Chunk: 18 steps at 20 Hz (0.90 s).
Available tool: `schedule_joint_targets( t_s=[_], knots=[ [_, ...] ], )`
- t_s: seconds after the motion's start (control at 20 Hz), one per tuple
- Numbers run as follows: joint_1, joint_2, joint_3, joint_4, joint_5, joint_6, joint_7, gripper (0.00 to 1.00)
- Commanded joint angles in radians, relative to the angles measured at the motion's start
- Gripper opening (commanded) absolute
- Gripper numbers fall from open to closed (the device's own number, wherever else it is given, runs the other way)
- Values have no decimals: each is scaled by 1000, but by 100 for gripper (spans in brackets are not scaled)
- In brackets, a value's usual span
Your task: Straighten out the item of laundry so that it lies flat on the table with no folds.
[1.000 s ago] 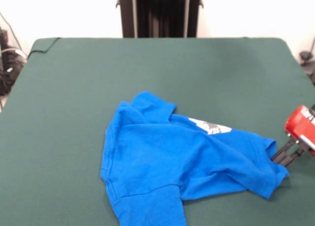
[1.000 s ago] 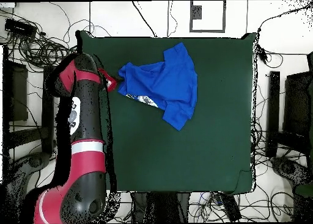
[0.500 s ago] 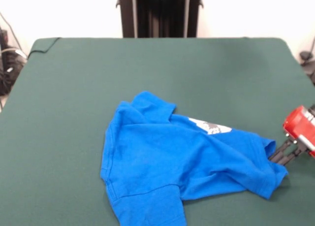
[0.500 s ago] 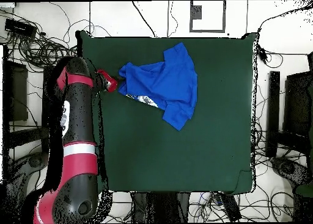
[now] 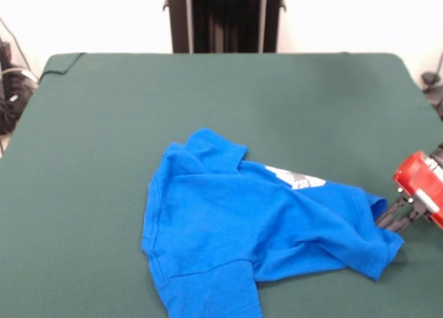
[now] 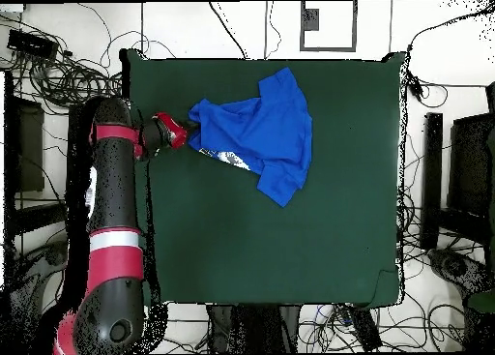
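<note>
The item of laundry (image 5: 263, 235) is a bright blue T-shirt lying crumpled on the green table (image 5: 208, 96), with folds across it and a strip of white print showing near its upper right. My gripper (image 5: 387, 219) comes in low from the right edge, its red wrist behind it, and meets the shirt's right-hand corner. From overhead the shirt (image 6: 256, 133) lies near the table's (image 6: 290, 245) top edge and the gripper (image 6: 190, 134) sits against its left tip. Whether it holds cloth does not show.
Green cloth stretches wide to the left of and behind the shirt in the front view. The dark pedestal (image 5: 225, 16) stands beyond the far edge. From overhead, cables (image 6: 58, 71) and dark equipment (image 6: 469, 167) ring the table.
The gripper has crept a little to the left in the front view, closer onto the shirt's right corner. From overhead the arm has swung narrower. The shirt has not moved.
</note>
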Motion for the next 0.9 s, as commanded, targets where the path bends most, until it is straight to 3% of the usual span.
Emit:
schedule_joint_targets(
  t_s=[0.05,0.2,0.45,0.9],
  knots=[
    [16,59,-14,65,-45,-17,344,0],
    [24,57,-39,64,-64,2,340,0],
    [22,107,-91,28,-125,-28,490,0],
    [37,173,-171,-31,-166,143,605,0]
  ],
)
